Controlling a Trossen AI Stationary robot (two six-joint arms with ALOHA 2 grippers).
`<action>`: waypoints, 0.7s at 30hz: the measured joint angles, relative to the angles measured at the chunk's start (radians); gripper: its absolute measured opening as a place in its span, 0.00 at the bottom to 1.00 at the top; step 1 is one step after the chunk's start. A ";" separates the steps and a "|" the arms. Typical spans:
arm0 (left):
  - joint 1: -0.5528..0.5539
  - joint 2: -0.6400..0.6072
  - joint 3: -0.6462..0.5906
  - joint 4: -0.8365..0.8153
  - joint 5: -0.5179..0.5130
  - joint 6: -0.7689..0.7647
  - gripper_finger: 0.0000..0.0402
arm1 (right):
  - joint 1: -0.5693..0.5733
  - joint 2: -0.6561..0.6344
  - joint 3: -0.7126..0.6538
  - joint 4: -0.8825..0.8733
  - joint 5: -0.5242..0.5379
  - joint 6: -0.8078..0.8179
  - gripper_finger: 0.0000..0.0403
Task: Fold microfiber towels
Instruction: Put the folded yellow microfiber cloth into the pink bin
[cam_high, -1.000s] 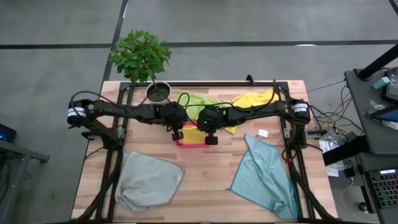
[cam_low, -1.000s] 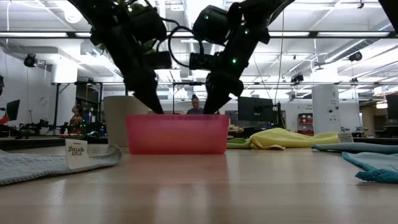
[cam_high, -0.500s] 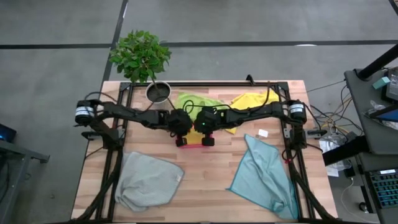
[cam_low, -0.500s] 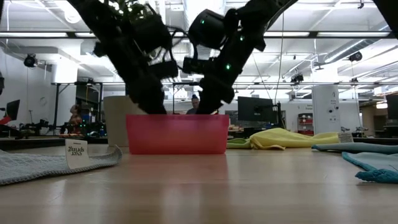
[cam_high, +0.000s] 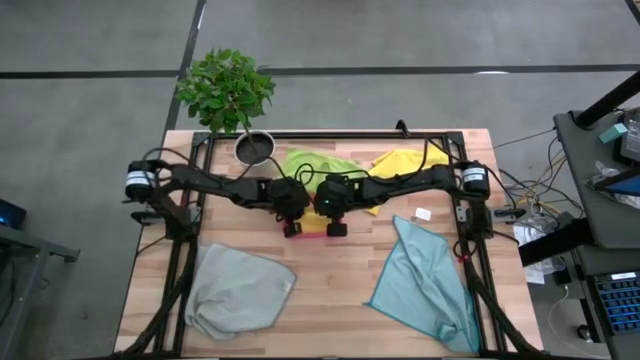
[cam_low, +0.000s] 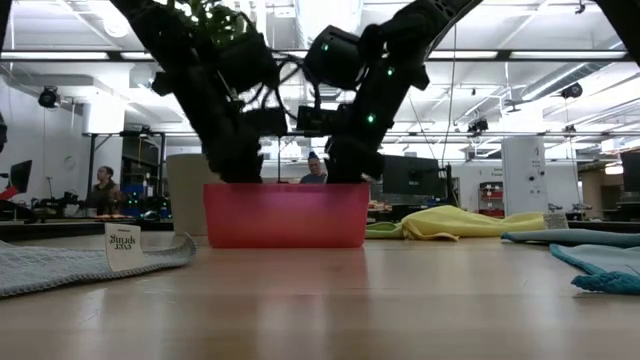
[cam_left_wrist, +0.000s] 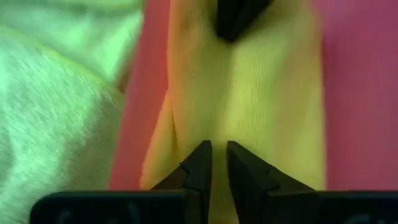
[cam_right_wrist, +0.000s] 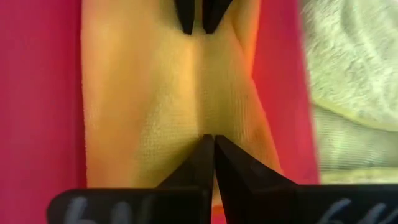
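- Wooden table under a black frame fills the high view, with a workshop of benches and screens behind it in the low view.
- At its middle, a yellow towel lies inside a pink tray, a narrow strip running between the tray's pink floor on either side.
- Both grippers are down in the tray, facing each other along that strip.
- The left gripper has its tips nearly together, a thin slit between them, with yellow cloth at and just ahead of the tips; whether cloth is pinched in the slit cannot be told.
- The right gripper is fully closed, tips pressed together against the same towel; a fold of yellow rises right at the tips, though a true pinch cannot be confirmed.
- Each wrist view shows the other gripper's dark tips at the far end of the strip.
- Beside the jaws, just outside the tray wall, a lime green towel lies loosely bunched.
- Farther off on the right gripper's side, a second yellow towel sits crumpled toward the far edge of the table.
- A teal-blue towel is spread out near the front right, well apart from the jaws.
- A grey towel lies spread at the front left, its label showing in the low view.
- A potted plant stands at the far left corner.
- People show in the room beyond.
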 joint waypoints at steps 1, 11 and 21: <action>0.000 -0.015 0.001 0.003 0.000 0.000 0.09 | 0.000 -0.009 0.000 -0.001 0.000 0.000 0.02; 0.001 -0.073 -0.001 0.002 -0.128 0.030 0.09 | 0.018 -0.052 0.005 -0.007 -0.085 0.025 0.02; 0.002 0.029 -0.005 -0.006 -0.157 0.011 0.09 | 0.021 0.018 -0.003 -0.018 -0.132 0.032 0.02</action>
